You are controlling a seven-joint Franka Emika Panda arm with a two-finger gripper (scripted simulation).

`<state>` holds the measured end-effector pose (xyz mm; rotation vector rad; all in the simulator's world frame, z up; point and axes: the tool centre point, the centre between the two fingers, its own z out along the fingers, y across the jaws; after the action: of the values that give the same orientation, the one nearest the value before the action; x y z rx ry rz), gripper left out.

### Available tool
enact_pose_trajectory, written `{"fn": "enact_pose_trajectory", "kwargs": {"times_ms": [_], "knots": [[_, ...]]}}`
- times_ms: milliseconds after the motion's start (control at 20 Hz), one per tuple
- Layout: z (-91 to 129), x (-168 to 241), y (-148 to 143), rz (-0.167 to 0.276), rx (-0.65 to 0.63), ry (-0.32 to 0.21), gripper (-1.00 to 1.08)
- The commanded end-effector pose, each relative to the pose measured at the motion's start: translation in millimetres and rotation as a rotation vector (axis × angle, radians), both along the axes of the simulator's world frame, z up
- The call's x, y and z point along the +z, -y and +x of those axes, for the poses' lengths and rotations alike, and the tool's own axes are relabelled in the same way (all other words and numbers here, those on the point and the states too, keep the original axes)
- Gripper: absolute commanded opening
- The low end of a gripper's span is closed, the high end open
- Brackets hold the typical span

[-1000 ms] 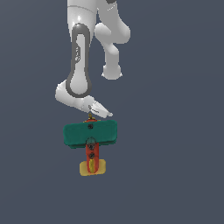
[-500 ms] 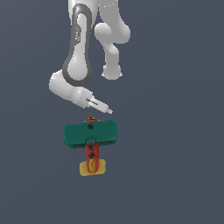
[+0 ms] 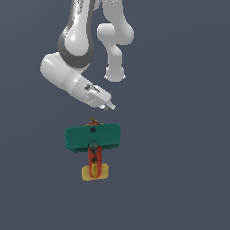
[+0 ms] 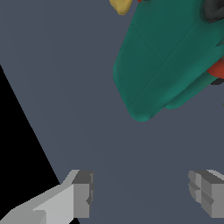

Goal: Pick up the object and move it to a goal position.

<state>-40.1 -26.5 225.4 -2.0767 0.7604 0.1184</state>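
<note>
The object, a toy airplane (image 3: 93,138), lies flat on the dark grey floor in the exterior view, with a broad teal-green wing, a red-orange body, a yellow tail and a small yellow-red nose. My gripper (image 3: 109,106) hangs above it and slightly toward the exterior view's right, apart from the plane. In the wrist view the teal wing (image 4: 166,65) fills the upper part and the two grey fingertips (image 4: 83,192) stand wide apart with only bare floor between them. The gripper (image 4: 144,192) is open and holds nothing.
A plain dark grey floor (image 3: 179,179) surrounds the plane. The white arm (image 3: 76,45) rises behind the plane toward the top of the exterior view. A black area (image 4: 17,153) borders the floor in the wrist view.
The arm's hand has risen away from the airplane's wing. The plane has stayed where it was.
</note>
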Motion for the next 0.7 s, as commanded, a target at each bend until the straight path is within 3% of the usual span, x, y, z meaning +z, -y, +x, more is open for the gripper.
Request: {"fn": "enact_pose_trajectory", "kwargs": {"times_ms": [0,650], "knots": [[6,19,1,-0.011,0.002,0.049,0.68],[24,113,9,-0.037,-0.002,0.286,0.68]]}}
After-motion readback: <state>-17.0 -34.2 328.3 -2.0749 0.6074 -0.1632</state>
